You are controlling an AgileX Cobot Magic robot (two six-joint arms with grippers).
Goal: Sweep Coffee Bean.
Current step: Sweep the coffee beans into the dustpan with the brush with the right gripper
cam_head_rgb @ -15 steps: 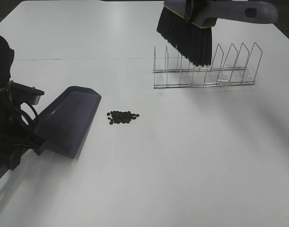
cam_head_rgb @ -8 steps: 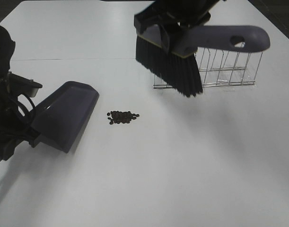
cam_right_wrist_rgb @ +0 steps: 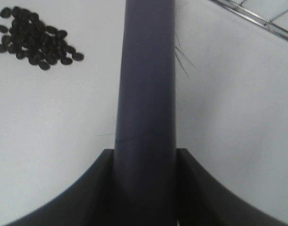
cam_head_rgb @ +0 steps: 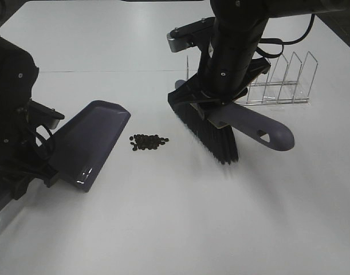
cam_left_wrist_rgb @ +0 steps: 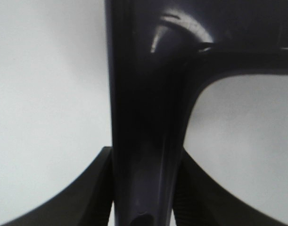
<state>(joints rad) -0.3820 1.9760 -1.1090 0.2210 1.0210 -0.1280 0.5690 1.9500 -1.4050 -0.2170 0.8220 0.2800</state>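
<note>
Coffee beans (cam_head_rgb: 148, 142): one small heap on the white table (cam_head_rgb: 180, 223), left of centre, between dustpan (cam_head_rgb: 93, 143) and brush (cam_head_rgb: 209, 129), touching neither. Table matte, with a thin seam across the far half; dark floor past the far corners. Dustpan mouth faces the heap; left gripper (cam_left_wrist_rgb: 143, 188) clamped on its handle. Right gripper (cam_right_wrist_rgb: 144, 183) clamped on the brush handle, bristles pointing down; contact with the table unclear. Wire rack (cam_head_rgb: 280, 86) stands behind the brush, partly hidden by the arm.
</note>
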